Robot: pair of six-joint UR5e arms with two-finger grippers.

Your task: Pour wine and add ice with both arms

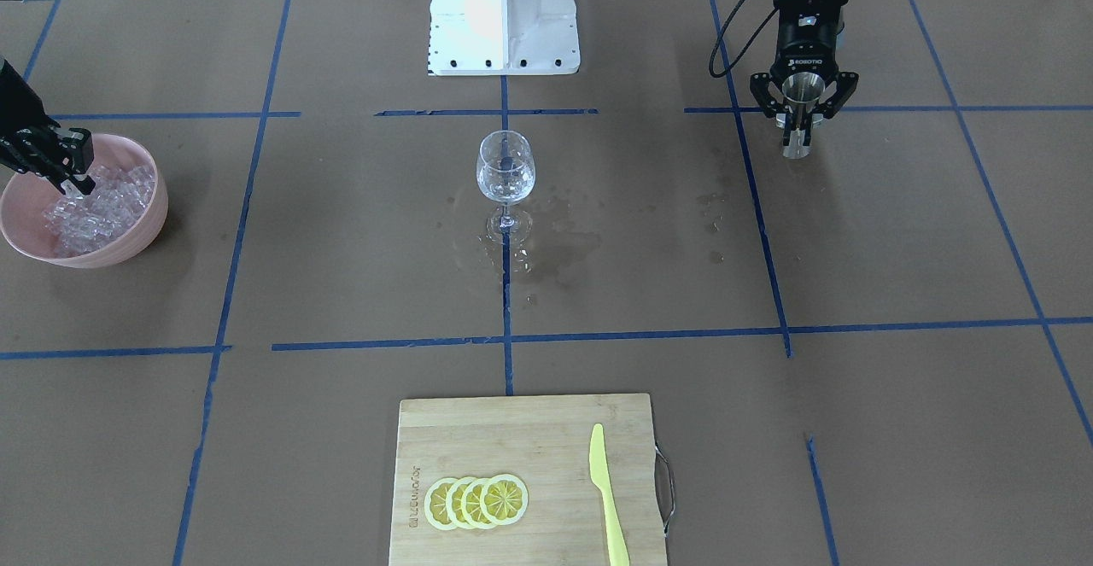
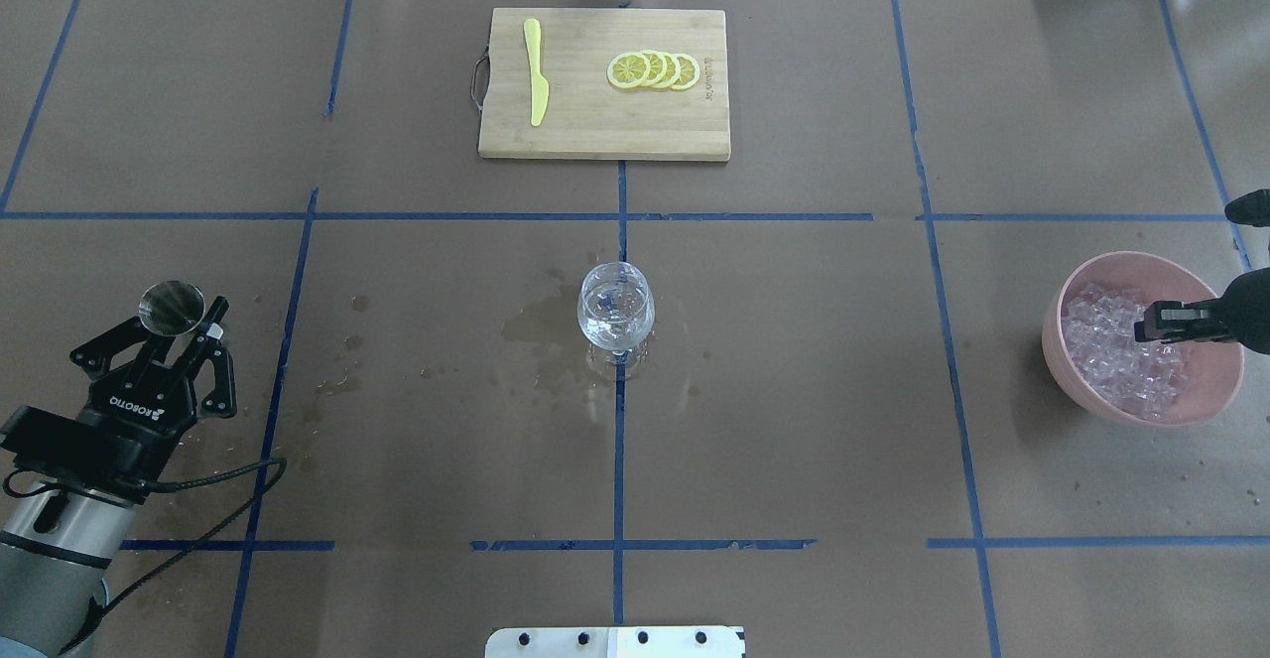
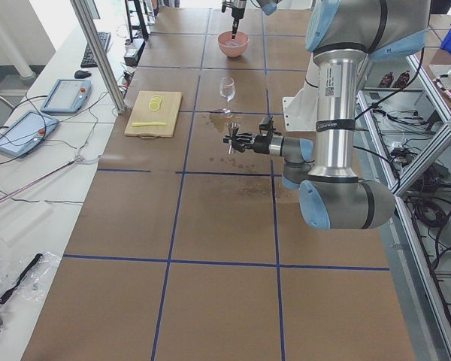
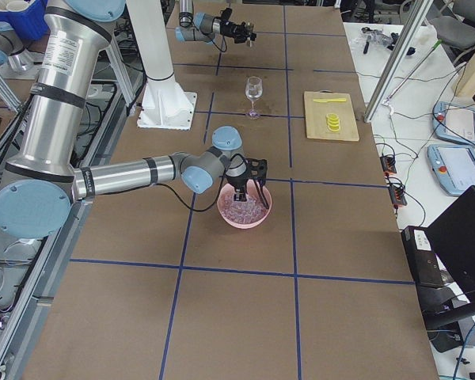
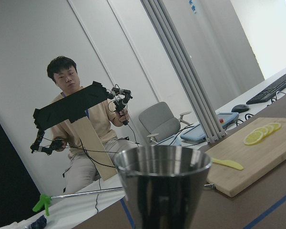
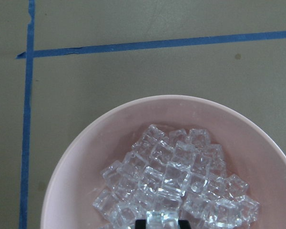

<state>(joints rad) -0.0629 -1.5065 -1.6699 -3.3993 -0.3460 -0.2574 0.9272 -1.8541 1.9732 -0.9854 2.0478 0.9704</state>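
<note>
Reaching into the pink bowl [image 1: 137, 233] at the table's right end with the right gripper [image 2: 1149, 324], pinching one cube from the heap of ice [image 6: 171, 176] between the jaws. Judging the pour probably done, going by wet patches around the wine glass [image 1: 505, 175] at mid-table, though failing to make out any wine inside it, and only now starting on the icing. Clasping an upright steel cup [image 1: 803, 88] in the left gripper [image 1: 801, 118], well apart from the glass.

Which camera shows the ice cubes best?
The right wrist-mounted view: it looks down from close by, so single cubes of ice show in the pink bowl. The overhead and front-facing views show only a glassy heap, partly behind the right end effector; the side views show it tiny; the left wrist-mounted, none.
</note>
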